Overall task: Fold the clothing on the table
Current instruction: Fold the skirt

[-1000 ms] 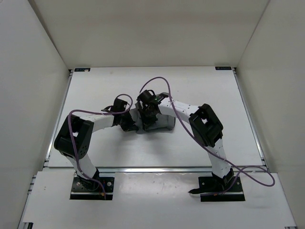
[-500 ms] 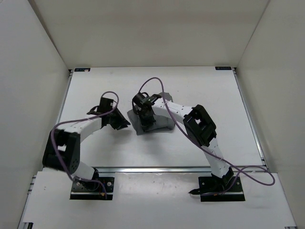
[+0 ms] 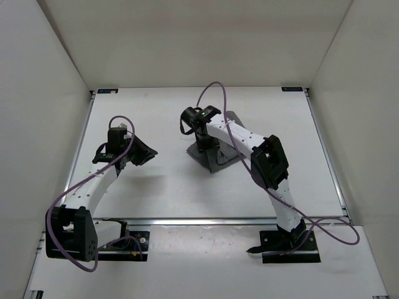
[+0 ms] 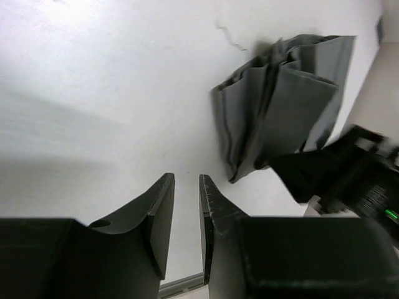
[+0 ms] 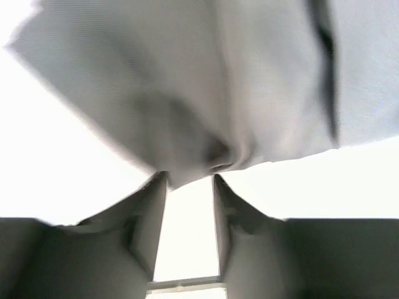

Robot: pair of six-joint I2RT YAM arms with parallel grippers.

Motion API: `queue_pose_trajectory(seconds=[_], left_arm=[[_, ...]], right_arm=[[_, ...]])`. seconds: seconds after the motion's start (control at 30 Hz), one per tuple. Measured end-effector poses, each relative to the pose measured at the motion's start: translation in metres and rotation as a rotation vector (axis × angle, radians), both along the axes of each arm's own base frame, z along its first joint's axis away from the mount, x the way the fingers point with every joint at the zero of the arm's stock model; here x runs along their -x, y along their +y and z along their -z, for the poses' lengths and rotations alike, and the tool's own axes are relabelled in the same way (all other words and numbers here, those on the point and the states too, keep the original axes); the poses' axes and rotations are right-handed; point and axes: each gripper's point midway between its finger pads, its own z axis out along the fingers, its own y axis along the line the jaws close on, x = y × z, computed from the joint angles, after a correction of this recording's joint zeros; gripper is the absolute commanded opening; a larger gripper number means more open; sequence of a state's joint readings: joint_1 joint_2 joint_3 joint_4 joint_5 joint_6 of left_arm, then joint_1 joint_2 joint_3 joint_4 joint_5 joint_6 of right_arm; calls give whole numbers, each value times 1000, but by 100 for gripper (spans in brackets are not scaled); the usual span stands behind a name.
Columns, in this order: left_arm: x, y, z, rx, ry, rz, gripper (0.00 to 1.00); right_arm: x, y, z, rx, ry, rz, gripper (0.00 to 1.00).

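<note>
1. We see the clothing (image 3: 218, 161) bunched in a wrinkled grey heap, with the white table (image 3: 280, 124) beneath it and bare on every side of it.
2. Our left gripper (image 4: 186, 180) hangs well to the left of the clothing, apart from it. Its jaws are slightly parted and nothing is between them.
3. Our right gripper (image 5: 189, 177) sits right at the clothing's edge. Its jaws are parted, and a drooping fold of the fabric reaches its fingertips (image 5: 159, 187) without being clamped.
</note>
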State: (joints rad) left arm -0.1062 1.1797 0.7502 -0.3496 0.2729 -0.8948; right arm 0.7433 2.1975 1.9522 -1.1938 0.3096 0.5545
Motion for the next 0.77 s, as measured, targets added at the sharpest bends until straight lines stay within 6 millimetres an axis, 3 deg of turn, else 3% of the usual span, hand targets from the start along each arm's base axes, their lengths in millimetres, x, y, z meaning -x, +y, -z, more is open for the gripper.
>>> queue_pose_trajectory(seconds=[0.1,0.2,0.27,0.33,0.4,0.57,0.77], left_arm=[[9,8,14,-13,48,-6,35],[10,17,17,-21,59,-20,35],[10,23,17,-25,60,-25,37],[11,27,19,-30,65,-26,37],[12,28,20,-33,68,-25,37],[13,26,19,-30,66,-10,37],[14,20,21,-18,61,6,37]], right_arm=[[8,37,-30,-83,-59,-105,47],[43,66,-57,-200,-68,-219,54],[72,69,-72,-266,-57,-275,53],[90,58,-82,-321,-62,-288,56],[98,33,-82,-351,-62,-260,57],[97,-32,-62,-380,-50,-120,58],[86,-56,-50,-390,-40,-81,58]])
